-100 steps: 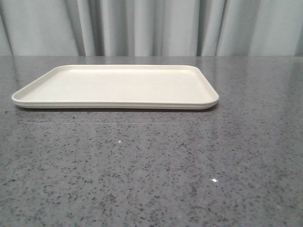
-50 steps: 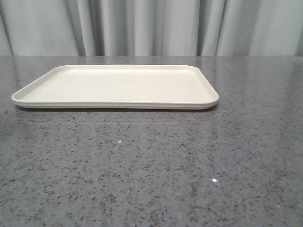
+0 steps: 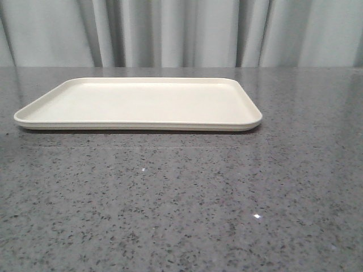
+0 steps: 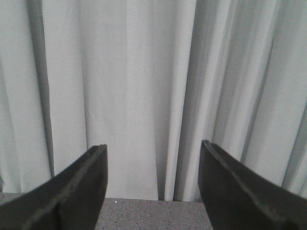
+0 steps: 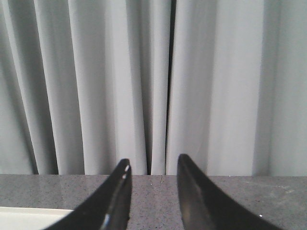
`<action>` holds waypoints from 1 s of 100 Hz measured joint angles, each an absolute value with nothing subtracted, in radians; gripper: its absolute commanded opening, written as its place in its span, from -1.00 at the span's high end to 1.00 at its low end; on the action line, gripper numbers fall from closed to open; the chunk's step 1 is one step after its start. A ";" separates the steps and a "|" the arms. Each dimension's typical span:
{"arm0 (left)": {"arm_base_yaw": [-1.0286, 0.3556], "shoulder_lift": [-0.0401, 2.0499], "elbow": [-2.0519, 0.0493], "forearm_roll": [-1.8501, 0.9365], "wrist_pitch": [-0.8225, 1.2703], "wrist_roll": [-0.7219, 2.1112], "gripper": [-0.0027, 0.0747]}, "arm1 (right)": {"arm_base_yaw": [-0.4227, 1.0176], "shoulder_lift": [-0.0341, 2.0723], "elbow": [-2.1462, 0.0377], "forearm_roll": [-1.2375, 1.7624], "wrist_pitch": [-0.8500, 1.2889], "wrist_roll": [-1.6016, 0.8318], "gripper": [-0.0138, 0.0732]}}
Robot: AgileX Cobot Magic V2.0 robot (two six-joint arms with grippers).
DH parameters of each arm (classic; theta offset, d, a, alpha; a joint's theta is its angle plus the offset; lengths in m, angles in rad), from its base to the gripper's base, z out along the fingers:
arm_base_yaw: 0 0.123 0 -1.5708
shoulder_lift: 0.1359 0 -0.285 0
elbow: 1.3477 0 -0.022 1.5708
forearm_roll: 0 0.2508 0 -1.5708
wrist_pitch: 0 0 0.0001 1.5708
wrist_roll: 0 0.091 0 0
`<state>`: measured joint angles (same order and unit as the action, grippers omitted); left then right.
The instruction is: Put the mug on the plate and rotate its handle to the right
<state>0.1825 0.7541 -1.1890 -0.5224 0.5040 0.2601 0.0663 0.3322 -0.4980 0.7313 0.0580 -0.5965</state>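
A: Where is the plate (image 3: pixel 139 105)?

B: We see it lying flat on the grey speckled table (image 3: pixel 181 204), toward the far side and somewhat left of centre. Its long near rim faces us, and its right end stops short of the table's right part. Nothing stands on it.

A: And the mug?

B: We cannot find it in any of our three views, so we cannot say where it is, nor which way its handle points.

A: What of the left gripper (image 4: pixel 152 187)?

B: From its wrist camera we see the two dark fingers (image 4: pixel 72 191) spread wide, with nothing between them. Beyond them hangs the pale curtain (image 4: pixel 144 86), and a thin strip of the table's far edge shows below it.

A: The right gripper (image 5: pixel 152 191)?

B: Its fingers (image 5: pixel 115 201) stand at a narrower gap, yet apart and holding nothing. Past them we see the curtain and the table, and a corner of the plate shows beside one finger. Neither gripper appears in the front view.
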 measured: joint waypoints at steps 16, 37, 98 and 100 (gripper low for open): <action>0.193 0.754 -1.194 -0.519 0.508 0.260 -0.16 | 0.066 0.332 -0.498 0.763 0.058 -0.596 -0.32; 0.194 0.754 -1.194 -0.518 0.511 0.260 -0.16 | 0.066 0.332 -0.498 0.796 0.058 -0.596 -0.45; 0.194 0.754 -1.194 -0.477 0.538 0.264 -0.16 | 0.066 0.332 -0.499 0.775 -0.105 -0.598 -0.44; 0.194 0.754 -1.194 -0.470 0.538 0.264 -0.15 | 0.066 0.332 -0.501 0.769 -0.105 -0.598 -0.44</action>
<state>0.1944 0.7541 -1.1936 -0.4701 0.5383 0.2637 0.0663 0.3322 -0.5006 0.7688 -0.1054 -0.5982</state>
